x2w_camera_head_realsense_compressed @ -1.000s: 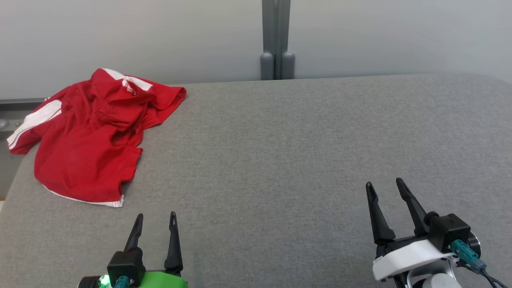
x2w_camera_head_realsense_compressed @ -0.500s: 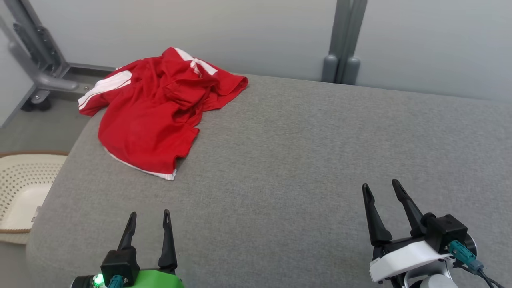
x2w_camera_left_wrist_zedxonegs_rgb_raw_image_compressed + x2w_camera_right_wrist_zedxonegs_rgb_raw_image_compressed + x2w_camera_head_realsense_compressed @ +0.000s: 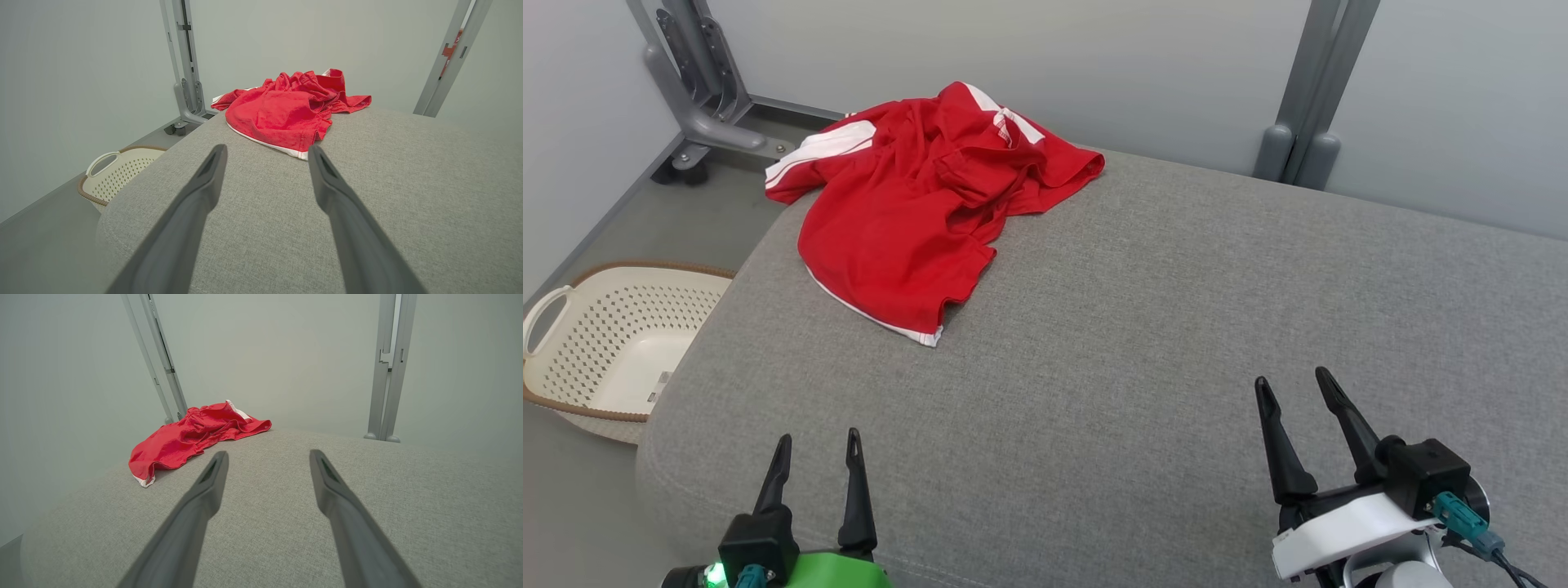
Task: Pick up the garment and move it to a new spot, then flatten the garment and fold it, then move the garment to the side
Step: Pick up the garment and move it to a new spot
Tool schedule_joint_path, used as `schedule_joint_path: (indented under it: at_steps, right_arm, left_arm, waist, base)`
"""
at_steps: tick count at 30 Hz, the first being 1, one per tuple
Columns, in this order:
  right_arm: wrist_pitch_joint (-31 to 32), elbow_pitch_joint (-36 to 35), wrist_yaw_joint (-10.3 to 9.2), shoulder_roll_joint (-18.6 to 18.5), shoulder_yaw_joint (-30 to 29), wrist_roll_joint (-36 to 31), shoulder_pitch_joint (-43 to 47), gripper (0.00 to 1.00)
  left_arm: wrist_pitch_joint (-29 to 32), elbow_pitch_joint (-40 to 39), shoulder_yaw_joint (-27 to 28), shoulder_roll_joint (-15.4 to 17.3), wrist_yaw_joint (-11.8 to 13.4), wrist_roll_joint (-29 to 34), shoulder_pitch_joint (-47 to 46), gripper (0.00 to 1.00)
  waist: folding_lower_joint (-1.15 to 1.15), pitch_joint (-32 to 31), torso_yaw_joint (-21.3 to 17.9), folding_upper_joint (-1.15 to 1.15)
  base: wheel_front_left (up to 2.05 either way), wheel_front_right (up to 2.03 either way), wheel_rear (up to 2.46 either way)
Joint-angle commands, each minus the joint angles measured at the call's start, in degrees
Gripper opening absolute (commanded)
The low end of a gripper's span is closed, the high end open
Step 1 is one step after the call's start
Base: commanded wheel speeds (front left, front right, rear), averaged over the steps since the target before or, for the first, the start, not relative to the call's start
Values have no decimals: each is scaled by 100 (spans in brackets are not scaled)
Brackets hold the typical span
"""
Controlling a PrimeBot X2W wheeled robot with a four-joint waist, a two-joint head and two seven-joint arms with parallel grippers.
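Observation:
The garment (image 3: 915, 212) is a red shirt with white stripes, crumpled at the far left corner of the grey padded table (image 3: 1143, 327), one sleeve hanging over the left edge. It also lies ahead in the left wrist view as the garment (image 3: 286, 112) and to the left in the right wrist view as the garment (image 3: 192, 437). My left gripper (image 3: 818, 445) hovers open over the table's near left edge, well short of the shirt, nothing between its fingers. At the near right my right gripper (image 3: 1290, 382) is open and empty too.
A cream perforated laundry basket (image 3: 613, 343) stands on the floor left of the table. Grey metal frame posts (image 3: 1307, 90) rise behind the table against a pale wall, and a wheeled frame base (image 3: 703, 122) sits at the far left.
The head camera has turned left, so the shirt and posts sit further right in the picture and the basket has come into view. Both grippers stay open and have swung left with the camera.

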Motion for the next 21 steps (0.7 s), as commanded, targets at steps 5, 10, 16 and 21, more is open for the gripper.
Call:
schedule_joint_path:
  at_steps: [5,10,16,21]
  right_arm:
    - [-18,-55,0,-23,35,-59,9,100]
    - [-18,-107,0,-22,26,-155,-100,100]
    - [-18,-179,0,-23,7,-323,-272,100]
    - [-18,-215,0,-24,67,-498,-513,100]
  left_arm:
    - [-6,-60,75,49,30,-25,41,100]
    - [-6,-184,204,176,-69,-137,-323,100]
    - [218,-457,505,789,-198,-66,-1419,100]
    - [691,-204,469,1420,-469,179,-2693,100]
  waist:
    - [0,122,-108,0]
    - [0,326,-274,0]
    - [0,723,-512,0]
    - [0,1148,-790,0]
  base:
    - [0,0,0]
    - [0,0,0]
    - [0,0,0]
    - [0,0,0]
